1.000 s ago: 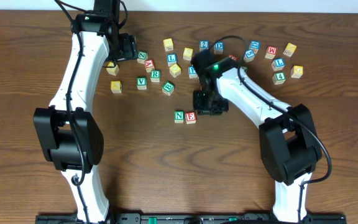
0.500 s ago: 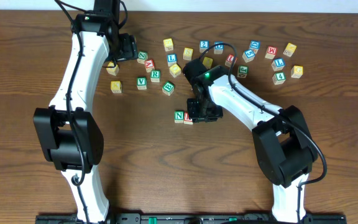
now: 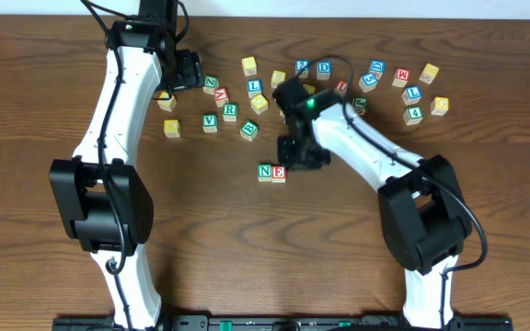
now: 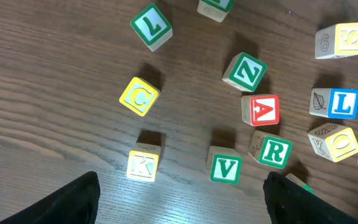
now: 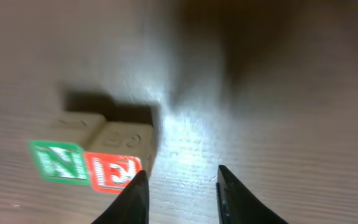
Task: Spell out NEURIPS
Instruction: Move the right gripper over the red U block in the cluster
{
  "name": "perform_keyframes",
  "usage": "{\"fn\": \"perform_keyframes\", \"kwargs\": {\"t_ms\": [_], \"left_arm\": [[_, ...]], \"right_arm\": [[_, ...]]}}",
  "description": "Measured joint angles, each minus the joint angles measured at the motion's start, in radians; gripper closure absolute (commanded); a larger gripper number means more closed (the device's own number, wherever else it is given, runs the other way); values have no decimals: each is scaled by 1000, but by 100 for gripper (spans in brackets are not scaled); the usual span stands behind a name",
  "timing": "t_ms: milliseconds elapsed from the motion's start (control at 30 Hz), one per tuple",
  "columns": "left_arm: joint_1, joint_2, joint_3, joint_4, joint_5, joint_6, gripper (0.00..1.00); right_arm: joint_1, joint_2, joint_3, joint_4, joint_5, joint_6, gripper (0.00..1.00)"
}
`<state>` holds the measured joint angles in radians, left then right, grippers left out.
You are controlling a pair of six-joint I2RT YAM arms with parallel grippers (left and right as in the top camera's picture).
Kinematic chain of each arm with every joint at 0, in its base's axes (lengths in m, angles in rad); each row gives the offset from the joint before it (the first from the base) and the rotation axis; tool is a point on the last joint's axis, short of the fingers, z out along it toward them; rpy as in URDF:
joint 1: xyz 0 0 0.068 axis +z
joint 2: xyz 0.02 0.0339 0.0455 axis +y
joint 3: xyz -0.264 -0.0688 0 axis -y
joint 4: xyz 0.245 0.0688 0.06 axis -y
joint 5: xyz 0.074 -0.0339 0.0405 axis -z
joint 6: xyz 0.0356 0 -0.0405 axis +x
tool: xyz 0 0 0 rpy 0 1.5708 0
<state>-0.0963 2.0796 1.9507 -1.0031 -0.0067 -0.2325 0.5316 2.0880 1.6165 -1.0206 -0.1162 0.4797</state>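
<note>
A green N cube (image 3: 265, 171) and a red E cube (image 3: 280, 173) sit side by side, touching, in the middle of the table. My right gripper (image 3: 298, 160) hovers just right of the E cube. In the right wrist view its jaws (image 5: 180, 193) stand a little apart over bare wood, open and holding nothing. Its left finger is beside the E cube (image 5: 112, 171), and the N cube (image 5: 58, 163) lies further left. My left gripper (image 3: 187, 70) hangs wide open at the back left. A green R cube (image 4: 274, 151) lies ahead of its open jaws (image 4: 182, 205).
Loose cubes are scattered along the back of the table. Near the left gripper lie V (image 4: 225, 168), A (image 4: 263, 110), Z (image 4: 247, 71), a yellow C (image 4: 140, 97), K (image 4: 143, 165) and a blue L (image 4: 342, 103). Further right are D (image 3: 324, 69), W (image 3: 400, 75) and 4 (image 3: 415, 113).
The right gripper shifted slightly left toward the E cube. The E cube now sits a touch closer against the N. The left arm has not moved.
</note>
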Motion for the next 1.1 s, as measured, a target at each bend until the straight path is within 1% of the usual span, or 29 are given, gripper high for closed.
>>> {"fn": "perform_keyframes", "kwargs": {"t_ms": [67, 233, 433, 700, 767, 1100], "left_arm": [[0, 0, 0, 0, 0, 0, 17], [0, 0, 0, 0, 0, 0, 17], [0, 0, 0, 0, 0, 0, 16], [0, 0, 0, 0, 0, 0, 16], [0, 0, 0, 0, 0, 0, 16], [0, 0, 0, 0, 0, 0, 16]], "right_arm": [[-25, 0, 64, -2, 0, -8, 64], [-90, 0, 154, 40, 14, -18, 64], [-145, 3, 156, 95, 29, -17, 64], [-141, 80, 156, 114, 47, -13, 60], [-141, 94, 156, 121, 54, -13, 57], [-138, 114, 156, 169, 72, -13, 56]]}}
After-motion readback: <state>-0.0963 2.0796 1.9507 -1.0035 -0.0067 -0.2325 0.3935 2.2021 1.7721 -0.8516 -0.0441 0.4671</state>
